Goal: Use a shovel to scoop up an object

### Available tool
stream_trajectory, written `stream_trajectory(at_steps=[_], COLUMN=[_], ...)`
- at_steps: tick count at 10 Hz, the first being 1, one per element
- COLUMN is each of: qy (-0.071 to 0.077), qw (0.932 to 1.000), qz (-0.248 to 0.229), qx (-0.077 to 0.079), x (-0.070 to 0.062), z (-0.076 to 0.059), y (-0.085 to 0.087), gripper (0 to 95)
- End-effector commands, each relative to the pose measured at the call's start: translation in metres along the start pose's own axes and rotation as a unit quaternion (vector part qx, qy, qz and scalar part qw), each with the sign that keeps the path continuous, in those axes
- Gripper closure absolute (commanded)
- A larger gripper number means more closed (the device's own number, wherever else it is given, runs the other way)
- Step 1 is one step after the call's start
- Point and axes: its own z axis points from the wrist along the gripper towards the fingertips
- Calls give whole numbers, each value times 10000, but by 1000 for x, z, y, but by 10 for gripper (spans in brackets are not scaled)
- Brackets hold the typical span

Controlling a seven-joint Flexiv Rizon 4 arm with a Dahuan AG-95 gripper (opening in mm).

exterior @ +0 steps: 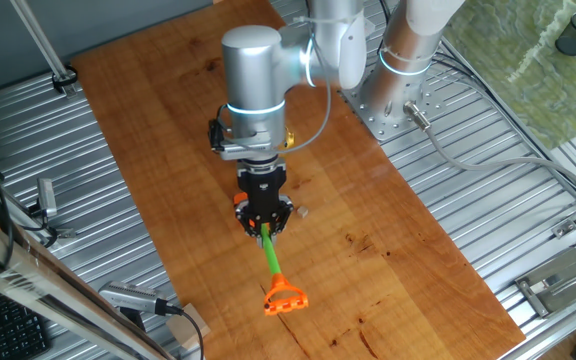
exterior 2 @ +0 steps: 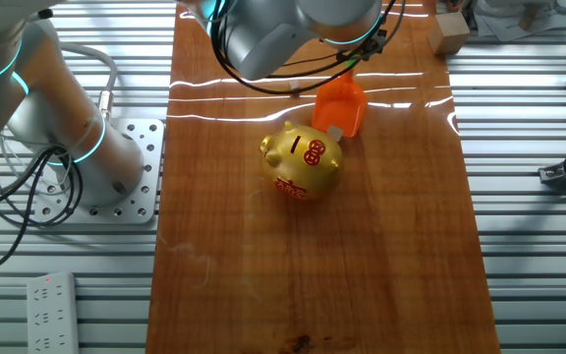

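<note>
One fixed view: the gripper [exterior: 265, 228] is shown with its jaws closed on the green shaft of the shovel [exterior: 276, 270], whose orange loop end lies toward the near edge of the desk [exterior: 418, 260]. In the other fixed view, the small pale object [exterior 2: 334, 132] rests on the orange blade, just beside the gold pig figurine [exterior 2: 303, 162].

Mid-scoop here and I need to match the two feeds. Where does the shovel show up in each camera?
One fixed view: the shovel lies just below centre, green shaft running down from the gripper to the orange loop end; the blade is hidden under the arm.
The other fixed view: only the orange blade shows, upper centre, just behind the gold pig.
Shared landmark: the arm's silver base plate beside the wooden board.
</note>
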Motion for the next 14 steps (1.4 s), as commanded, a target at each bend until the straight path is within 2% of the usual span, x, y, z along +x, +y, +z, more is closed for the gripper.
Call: stream_trajectory(at_steps=[1, 14], qy=[7, 53], qw=[10000, 9998], qz=[-12, -192], qx=[7, -24], x=[1, 28], z=[-1, -9], y=[0, 5], gripper=[950, 950])
